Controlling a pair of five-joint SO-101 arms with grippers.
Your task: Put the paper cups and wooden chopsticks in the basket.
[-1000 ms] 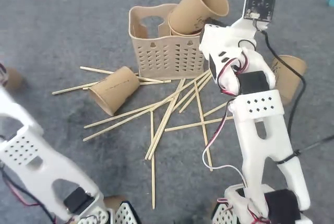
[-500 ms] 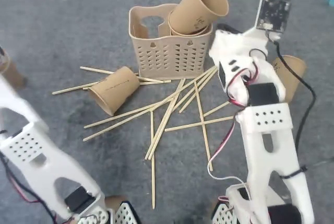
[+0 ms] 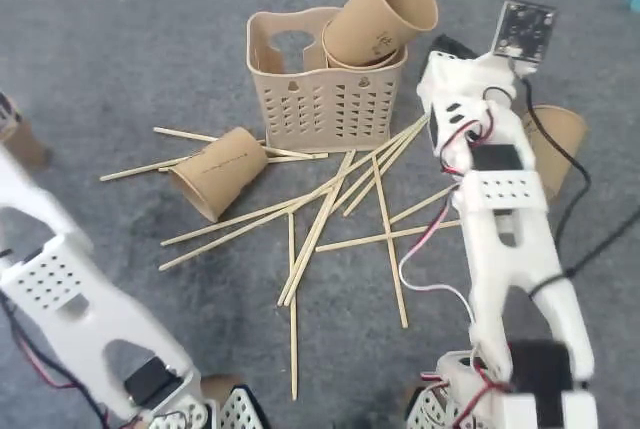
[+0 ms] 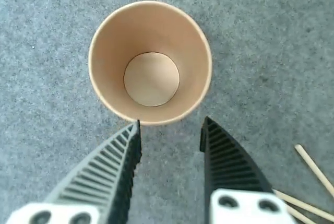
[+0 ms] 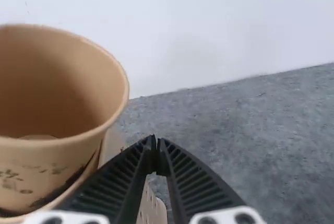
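My left tool [image 4: 169, 122] hangs released, one jaw at the rim of the upright tan paper cup [image 4: 150, 62]; closing off-centre could tip it. My right tool [image 5: 156, 143], clenched empty, sits beside the tilted brown cup [image 5: 47, 114] in the beige slotted basket [image 3: 325, 104], which a nudge might dislodge.

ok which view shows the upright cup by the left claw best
Left wrist view: the upright cup sits whole in frame, rim and inner bottom plain, just ahead of the open left claw. The high view has it partly cut off at its left edge. The right wrist view holds another cup.
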